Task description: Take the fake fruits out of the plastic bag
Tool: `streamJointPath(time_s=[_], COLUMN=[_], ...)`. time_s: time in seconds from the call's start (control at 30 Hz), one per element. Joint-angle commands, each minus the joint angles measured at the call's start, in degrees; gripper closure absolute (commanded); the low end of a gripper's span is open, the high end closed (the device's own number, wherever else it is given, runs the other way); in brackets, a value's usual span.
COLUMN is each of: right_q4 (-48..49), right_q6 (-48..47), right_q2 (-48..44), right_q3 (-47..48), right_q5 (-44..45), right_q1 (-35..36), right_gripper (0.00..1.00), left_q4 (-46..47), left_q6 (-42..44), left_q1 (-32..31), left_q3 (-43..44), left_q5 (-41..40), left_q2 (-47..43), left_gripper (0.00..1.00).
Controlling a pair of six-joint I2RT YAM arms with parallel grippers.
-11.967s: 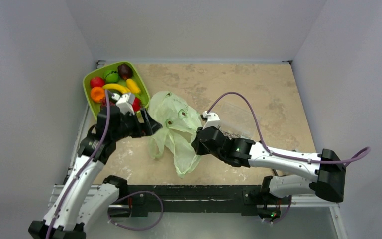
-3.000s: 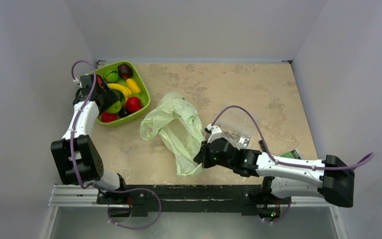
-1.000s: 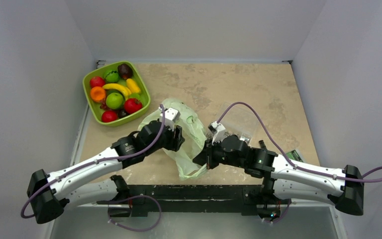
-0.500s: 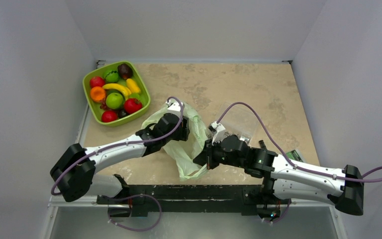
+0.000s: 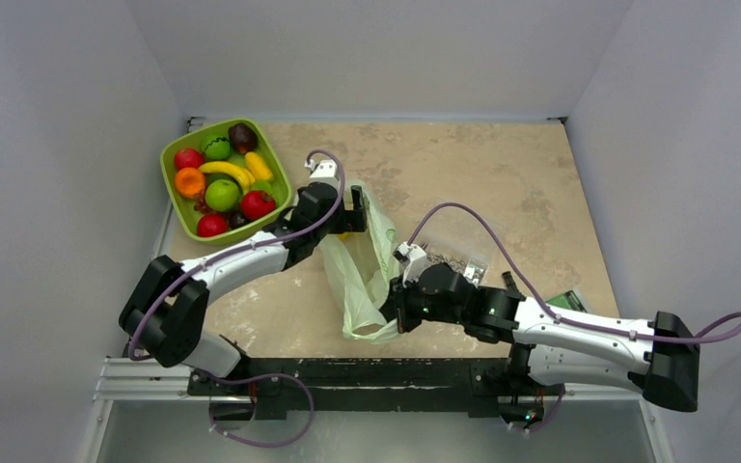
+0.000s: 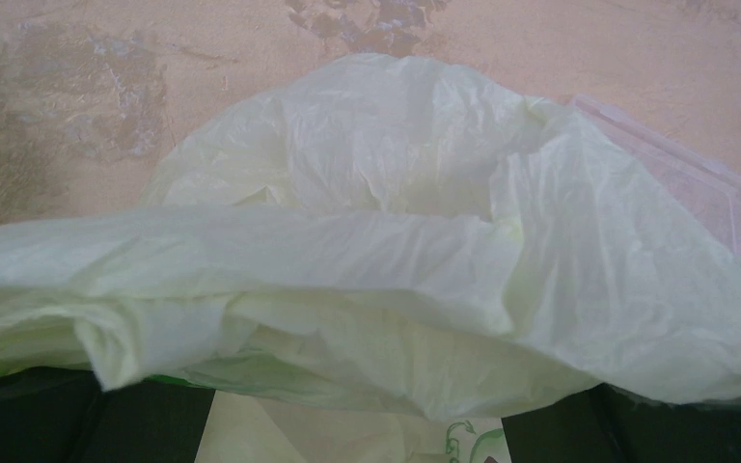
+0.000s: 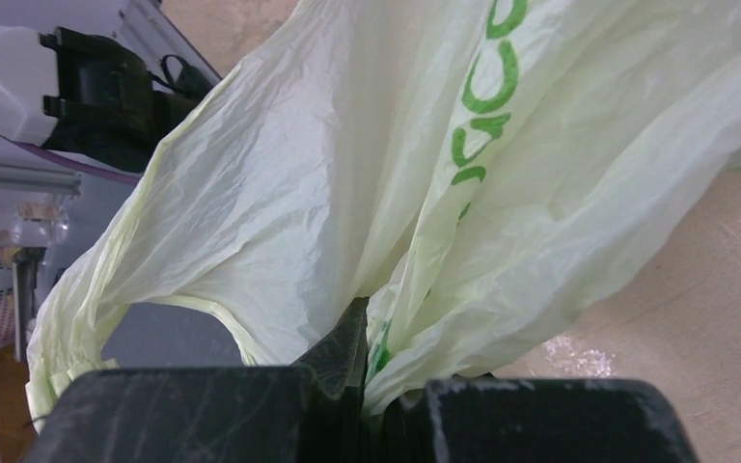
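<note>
The pale green plastic bag [image 5: 355,275] lies as a narrow crumpled strip in the middle of the table. My left gripper [image 5: 352,205] is open at its far end; in the left wrist view the bag [image 6: 396,241] drapes across the wide gap between my dark fingers [image 6: 19,420]. My right gripper [image 5: 393,304] is shut on the bag's near end, with the plastic [image 7: 396,145] pinched between the jaws [image 7: 371,386]. A yellow fruit shows inside the bag. A red fruit [image 5: 258,204], a light green one [image 5: 222,195] and a yellow one [image 5: 259,166] lie in the green tray [image 5: 280,207].
The tray at the far left also holds a banana [image 5: 224,170], an orange fruit [image 5: 189,180] and several others. A clear box of screws [image 5: 455,262] sits right of the bag, also in the left wrist view [image 6: 680,174]. A small green item [image 5: 569,301] lies by the right arm.
My left arm has swung from the bag's middle to its far end, and the bag has drawn out into a narrower strip. My right gripper has kept its hold and moved a short way across.
</note>
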Motion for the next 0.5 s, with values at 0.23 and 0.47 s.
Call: streamJointPath(time_s=[0.23,0.47], right_q4=[4.5,5.7], right_q6=[-0.5,-0.2], right_q2=[6.2,5.6], right_q3=[-4.7,-4.7], right_q5=[-1.6,-1.7], right_q1=[0.7,0.9], right_gripper=[1.00,1.00], left_q4=[0.8,-1.0], left_q6=[5.4,10.2], left_q1=[1.8,1.7], left_q3=[4.1,4.5], left_q5=[2.2,-4.3], left_q2=[6.0,7.1], left_gripper=[0.05,0.07])
